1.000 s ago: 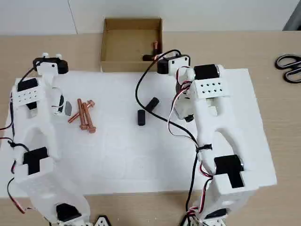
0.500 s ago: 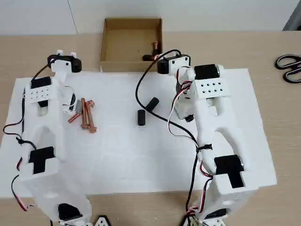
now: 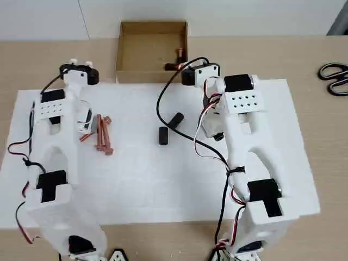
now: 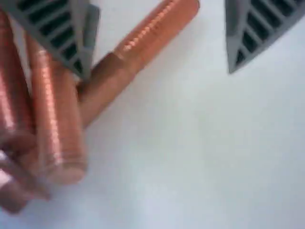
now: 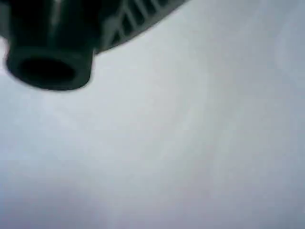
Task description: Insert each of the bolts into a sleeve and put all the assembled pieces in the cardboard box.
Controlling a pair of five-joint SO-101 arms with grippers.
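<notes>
The left gripper (image 4: 157, 67) hangs released over the copper bolts (image 3: 102, 134), its grey fingers (image 4: 257, 24) spread either side of one slanted bolt (image 4: 138, 50). The other two lie against it beneath one finger, their heads out of view. In the high view the bolts sit at 9 o'clock on the white foam sheet (image 3: 163, 185). The right gripper (image 3: 217, 134), at 2 o'clock and largely hidden under its arm, grasps a black sleeve (image 5: 47, 62). A loose sleeve (image 3: 163, 136) and a second sleeve (image 3: 175, 120) lie at its 9 o'clock. The cardboard box (image 3: 125, 54) stands at 12 o'clock with a copper piece (image 3: 178, 56) inside, and scissors (image 3: 334, 76) lie at 2 o'clock off the sheet
</notes>
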